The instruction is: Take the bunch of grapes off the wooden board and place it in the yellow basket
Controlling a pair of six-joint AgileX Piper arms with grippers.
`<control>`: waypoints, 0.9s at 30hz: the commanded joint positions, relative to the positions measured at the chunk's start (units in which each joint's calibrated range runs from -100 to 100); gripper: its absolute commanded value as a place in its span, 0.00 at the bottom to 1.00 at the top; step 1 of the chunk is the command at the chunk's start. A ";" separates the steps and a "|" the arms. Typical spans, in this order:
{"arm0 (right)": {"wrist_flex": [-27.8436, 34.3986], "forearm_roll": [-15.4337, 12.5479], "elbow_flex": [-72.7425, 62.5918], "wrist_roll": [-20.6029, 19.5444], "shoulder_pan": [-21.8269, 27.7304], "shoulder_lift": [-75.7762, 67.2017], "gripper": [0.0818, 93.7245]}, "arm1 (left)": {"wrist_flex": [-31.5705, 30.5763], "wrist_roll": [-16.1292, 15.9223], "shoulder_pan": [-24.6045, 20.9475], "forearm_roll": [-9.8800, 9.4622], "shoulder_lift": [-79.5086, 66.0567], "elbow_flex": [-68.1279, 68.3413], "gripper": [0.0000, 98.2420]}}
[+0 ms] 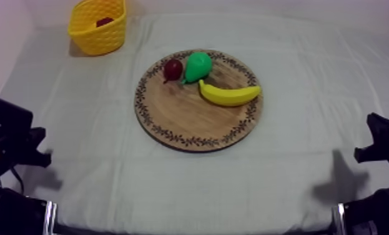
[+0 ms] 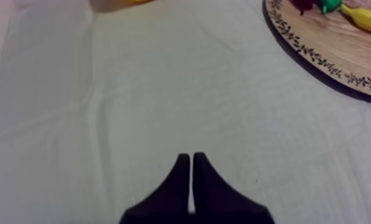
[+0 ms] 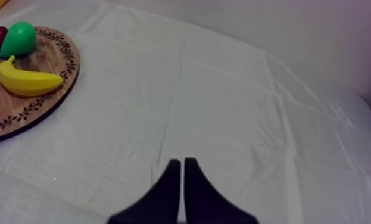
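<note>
Both my ends are closed on nothing: my left gripper (image 2: 191, 157) shows its two black fingers pressed together into a narrow wedge over bare cloth, and my right gripper (image 3: 182, 161) does the same. The dark maroon lump that I take for a single round fruit with a stem lies at the upper left of the wooden board (image 1: 190, 122) in the centre of the top view, touching the pear (image 1: 197, 65); the yellow basket (image 1: 97, 37) stands well apart at the upper left. I judge the fruit light, stiff, smooth and probably slick, so I would pinch across its body from above, fingers clear of the pear. I count one round dark red fruit, one pear, one banana (image 1: 229, 94), one board, one basket, and one brighter red thing (image 1: 104, 21) inside it, perhaps the small red fruit
</note>
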 commanded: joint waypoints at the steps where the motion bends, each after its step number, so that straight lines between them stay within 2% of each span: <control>1: -0.03 -0.01 -0.01 0.00 0.00 0.02 0.00 | 2.73 2.99 0.18 -2.86 -7.62 0.09 0.00; 6: -0.03 -0.01 -0.01 0.00 0.00 0.02 0.00 | 4.63 4.32 -0.90 -4.45 -15.95 0.25 0.00; 11: -0.03 -0.01 -0.01 0.01 0.00 0.02 0.00 | 6.39 4.05 -3.66 -4.53 -23.43 0.01 0.00; 16: -0.03 -0.01 -0.01 0.01 0.00 0.02 0.00 | 7.58 4.07 -4.38 -4.53 -26.75 -0.20 0.00; 23: -0.03 -0.01 -0.01 0.01 0.00 0.02 0.00 | 3.74 11.88 -3.77 -4.68 -27.51 0.94 0.00; 27: -0.03 -0.01 -0.01 0.01 0.00 0.02 0.00 | 2.84 13.95 -3.76 -4.71 -27.57 1.23 0.00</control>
